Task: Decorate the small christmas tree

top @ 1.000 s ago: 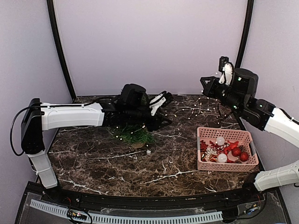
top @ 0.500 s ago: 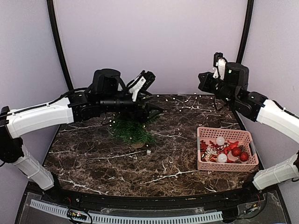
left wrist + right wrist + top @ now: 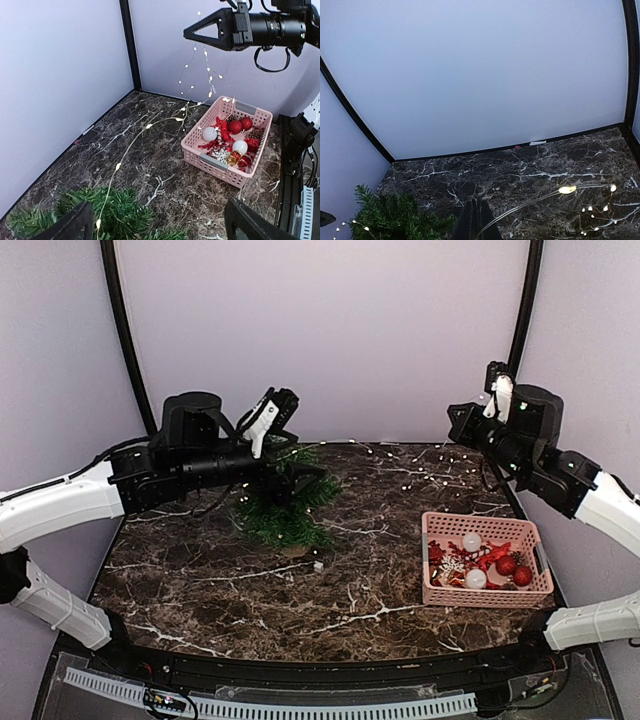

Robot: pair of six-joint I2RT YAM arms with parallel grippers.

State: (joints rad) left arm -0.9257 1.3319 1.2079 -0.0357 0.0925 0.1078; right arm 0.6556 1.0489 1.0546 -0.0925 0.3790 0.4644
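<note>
Two grippers here: left gripper [image 3: 159, 205] hangs spread wide and empty right above the small christmas tree [image 3: 285, 518], which sits a little left of the middle of the table [image 3: 250, 590]. Right gripper [image 3: 189, 32] is pinched on the light string [image 3: 148, 126] trailing down to the tree.

Right wrist: small christmas tree [image 3: 395, 217] cut off lower left, light string [image 3: 565, 190] vanishing behind the right gripper [image 3: 476, 207], bottom centre.
</note>
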